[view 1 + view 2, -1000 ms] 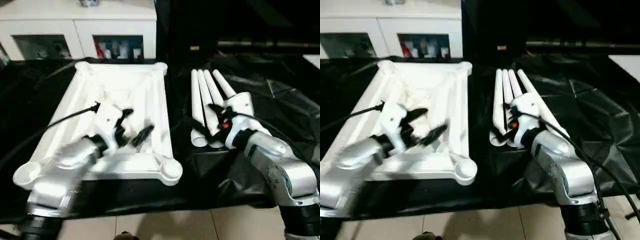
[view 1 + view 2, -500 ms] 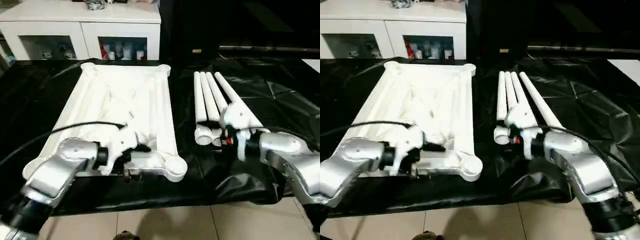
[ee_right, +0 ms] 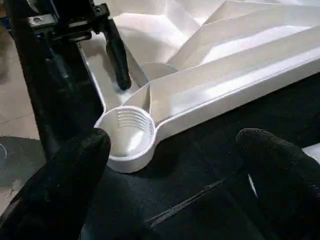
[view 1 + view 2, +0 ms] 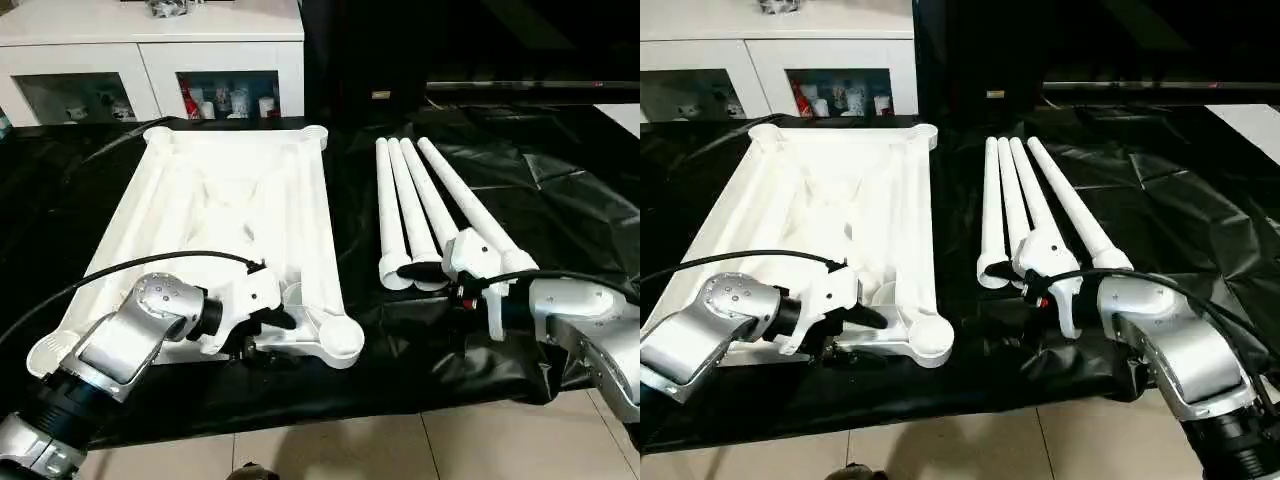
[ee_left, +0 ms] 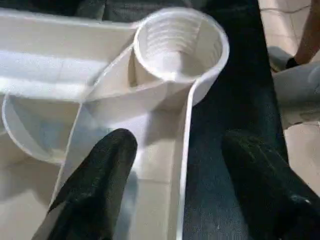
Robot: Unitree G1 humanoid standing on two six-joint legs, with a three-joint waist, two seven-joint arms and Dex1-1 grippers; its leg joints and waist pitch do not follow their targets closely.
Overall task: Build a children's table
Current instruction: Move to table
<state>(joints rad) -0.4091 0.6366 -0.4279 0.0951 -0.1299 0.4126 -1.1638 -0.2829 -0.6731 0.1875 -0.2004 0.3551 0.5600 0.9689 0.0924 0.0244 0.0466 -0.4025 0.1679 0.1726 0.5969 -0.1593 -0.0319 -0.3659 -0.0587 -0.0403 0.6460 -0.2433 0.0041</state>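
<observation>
Left tool [image 5: 175, 165] straddles the upturned children's table [image 4: 240, 200] rim, fingers spread; right tool [image 3: 170, 170] spread beside the legs [image 4: 420, 200].

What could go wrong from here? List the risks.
1. The left pincer straddles the tabletop rim beside the near corner socket; closing there may tip or drag the top on the loose black sheet.
2. The right pincer hangs open next to the legs, which lie bunched; reaching for one could roll the others away.
</observation>
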